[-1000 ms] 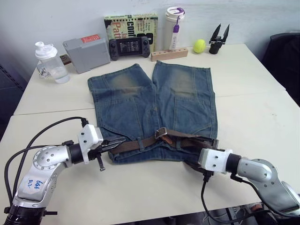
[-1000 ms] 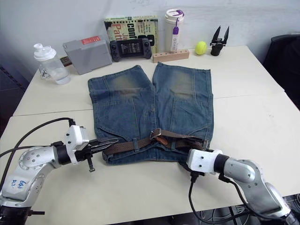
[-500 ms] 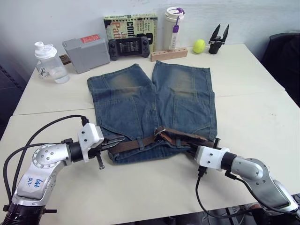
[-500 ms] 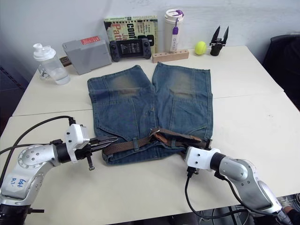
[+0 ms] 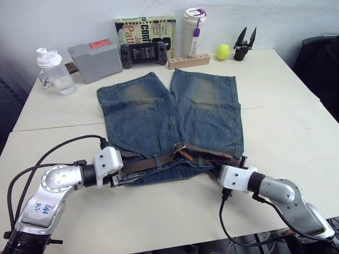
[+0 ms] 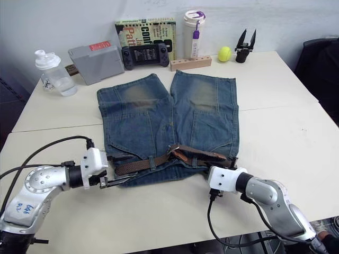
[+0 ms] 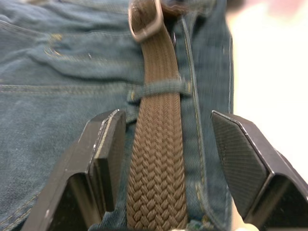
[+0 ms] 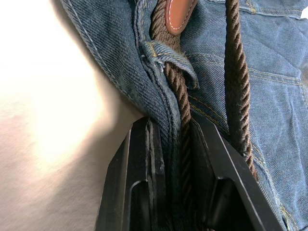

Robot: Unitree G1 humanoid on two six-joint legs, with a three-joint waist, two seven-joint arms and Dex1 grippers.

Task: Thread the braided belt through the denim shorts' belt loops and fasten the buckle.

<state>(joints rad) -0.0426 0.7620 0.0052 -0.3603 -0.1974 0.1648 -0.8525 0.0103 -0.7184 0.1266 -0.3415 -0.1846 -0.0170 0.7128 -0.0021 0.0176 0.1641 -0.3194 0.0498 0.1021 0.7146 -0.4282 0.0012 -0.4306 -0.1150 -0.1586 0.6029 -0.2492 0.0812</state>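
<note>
The denim shorts [image 5: 169, 111] lie flat with the waistband toward me. The braided belt [image 5: 153, 161] runs along the waistband under a belt loop [image 7: 159, 89], and its silver buckle [image 5: 179, 148] sits near the middle of the waist. My left gripper [image 7: 166, 125] is open at the left end of the waistband, one finger on each side of the belt without pinching it. At the right end, my right gripper [image 8: 175, 134] is shut on the belt and the waistband edge together, just below another belt loop [image 8: 168, 57]. The belt's brown leather tip [image 8: 178, 14] lies beyond that loop.
Along the table's far edge stand a clear bottle [image 5: 50, 69], a grey box [image 5: 95, 58], a book [image 5: 145, 32], a game controller [image 5: 145, 53], a white tumbler [image 5: 193, 32], a wooden block [image 5: 188, 61], a yellow-green ball [image 5: 223, 52] and a black spare gripper [image 5: 243, 45].
My left gripper has opened over the belt on the waistband. My right gripper has moved in to the waistband's right end and shut on belt and denim.
</note>
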